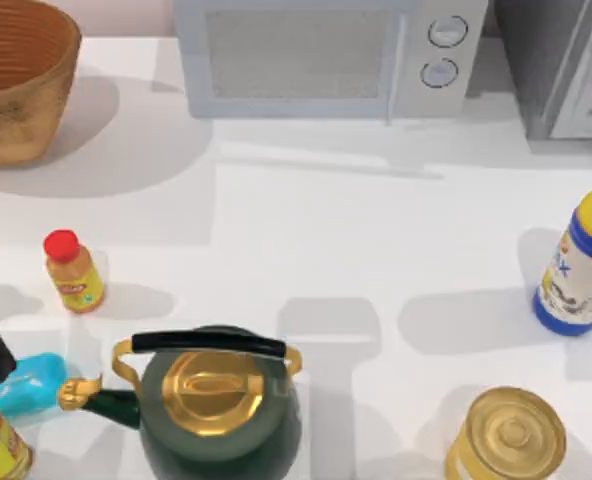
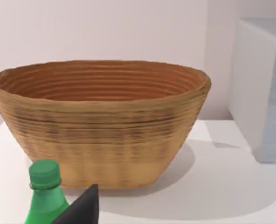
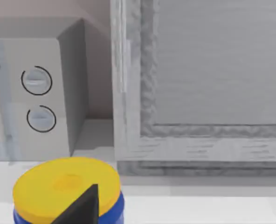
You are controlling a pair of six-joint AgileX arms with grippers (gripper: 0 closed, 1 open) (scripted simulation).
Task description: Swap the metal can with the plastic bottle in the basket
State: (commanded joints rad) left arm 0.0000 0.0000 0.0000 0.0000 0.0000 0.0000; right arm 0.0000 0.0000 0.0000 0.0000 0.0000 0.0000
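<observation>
The basket [image 1: 16,85] sat at the surface's [image 1: 306,250] far left corner, and the left wrist view put a green bottle [image 2: 44,198] before it. The metal can [image 1: 506,438] stood near the front right. I could not tell whether either gripper was open or closed.

Basket [image 1: 16,80] cropped at top view's left edge; green bottle [image 2: 44,198] cut at left wrist view's edge.

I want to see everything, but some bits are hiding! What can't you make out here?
- Round woven wicker basket: top view's edge cuts it off; its wall hides the bottom in the left wrist view.
- Green plastic bottle: left wrist view shows just cap and shoulder.
- Gold-lidded metal can: cut by top view's lower edge.
- Both hands: fingers open or shut, cannot tell.
</observation>
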